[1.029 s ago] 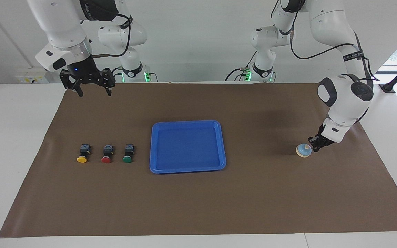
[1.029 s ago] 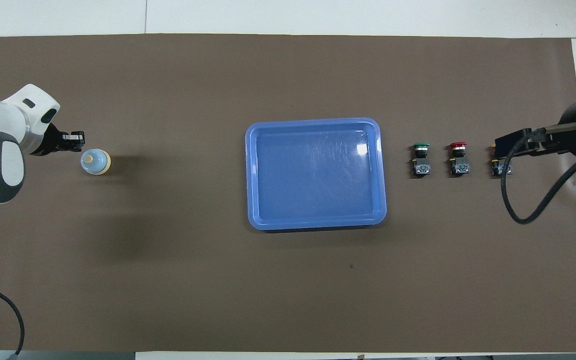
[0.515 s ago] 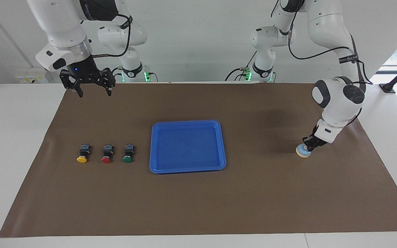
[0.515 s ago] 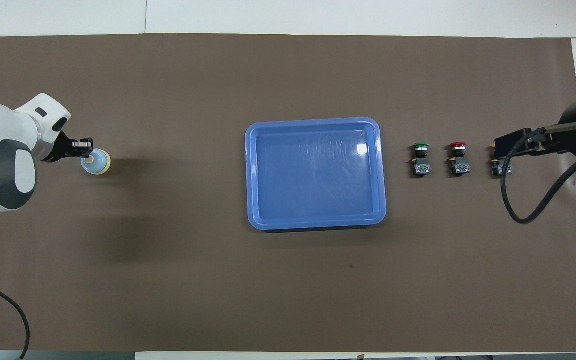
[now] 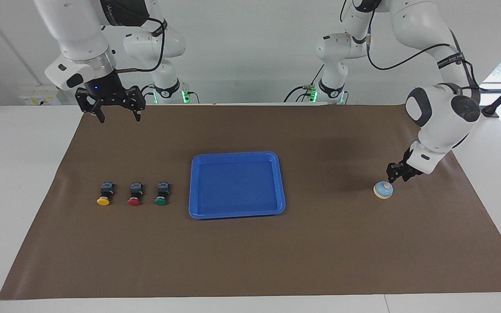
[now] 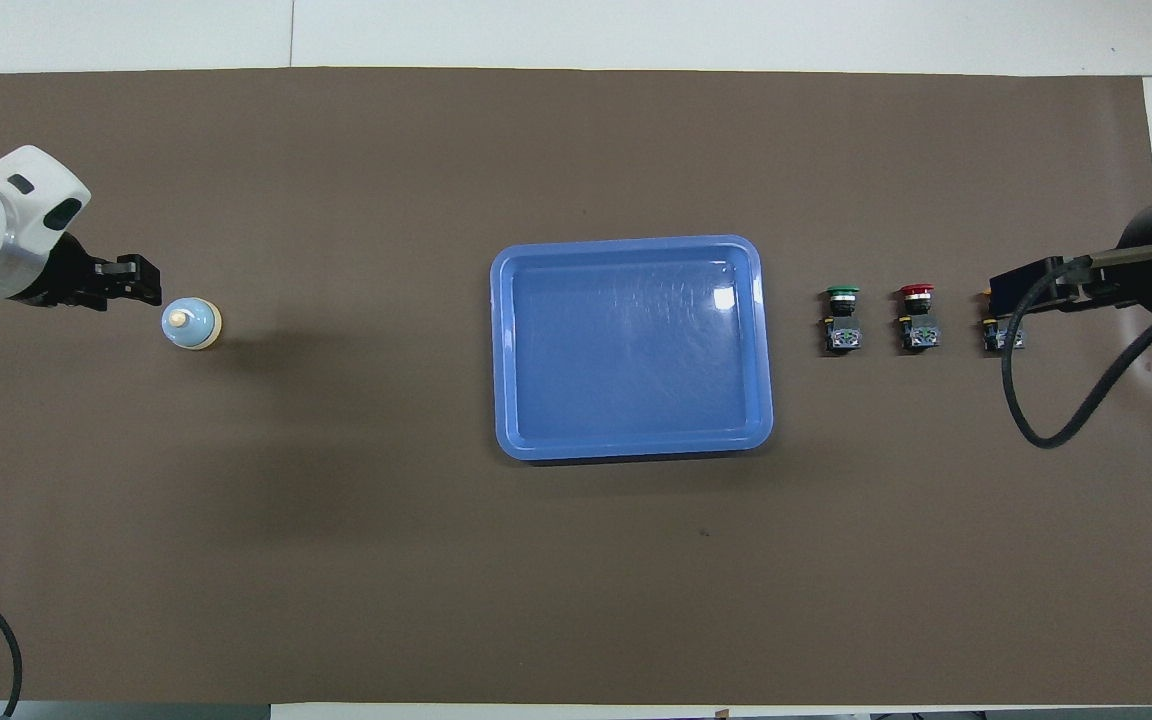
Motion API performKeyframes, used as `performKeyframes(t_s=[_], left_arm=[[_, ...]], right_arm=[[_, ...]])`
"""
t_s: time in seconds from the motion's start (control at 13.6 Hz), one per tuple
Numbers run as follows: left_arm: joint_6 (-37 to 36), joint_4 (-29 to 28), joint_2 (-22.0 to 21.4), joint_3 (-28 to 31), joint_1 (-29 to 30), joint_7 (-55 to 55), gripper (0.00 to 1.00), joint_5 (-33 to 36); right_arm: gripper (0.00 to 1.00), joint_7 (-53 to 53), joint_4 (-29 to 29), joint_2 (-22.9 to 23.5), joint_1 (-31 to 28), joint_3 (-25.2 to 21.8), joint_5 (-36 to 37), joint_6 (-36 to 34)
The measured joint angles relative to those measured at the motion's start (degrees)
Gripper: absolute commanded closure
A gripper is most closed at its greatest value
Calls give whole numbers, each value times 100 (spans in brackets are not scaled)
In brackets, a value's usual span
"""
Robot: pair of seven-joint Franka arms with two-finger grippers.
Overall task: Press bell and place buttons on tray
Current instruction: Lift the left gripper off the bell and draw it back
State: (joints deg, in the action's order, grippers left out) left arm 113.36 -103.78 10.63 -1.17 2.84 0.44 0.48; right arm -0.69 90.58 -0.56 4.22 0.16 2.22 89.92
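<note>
Left pincer (image 5: 393,178) has lifted off the bell (image 5: 383,190), now just beside it; its jaws are opening. Right pincer (image 5: 118,116) waits wide open, raised over the worktop (image 5: 250,261); buttons (image 5: 134,194) sit beside the tray (image 5: 236,212).

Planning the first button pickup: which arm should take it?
Right, probably. The right gripper hangs open at the buttons' end of the table; the left gripper is by the bell, past the tray.
</note>
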Motion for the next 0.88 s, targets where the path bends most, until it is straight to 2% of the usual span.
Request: performKeyframes(t_s=[0.29, 0.37, 0.51, 0.88], left_arm=[[-1126, 257, -738, -55, -47, 0, 0, 0], [-1648, 583, -784, -60, -49, 2, 0, 0], [-2063, 893, -786, -63, -60, 4, 0, -1], [-2396, 1169, -790, -66, -94, 6, 0, -1]], right_arm=[[0, 0, 0, 0, 0, 0, 0, 0], [0, 0, 0, 0, 0, 0, 0, 0], [0, 0, 0, 0, 0, 0, 0, 0], [0, 0, 0, 0, 0, 0, 0, 0]])
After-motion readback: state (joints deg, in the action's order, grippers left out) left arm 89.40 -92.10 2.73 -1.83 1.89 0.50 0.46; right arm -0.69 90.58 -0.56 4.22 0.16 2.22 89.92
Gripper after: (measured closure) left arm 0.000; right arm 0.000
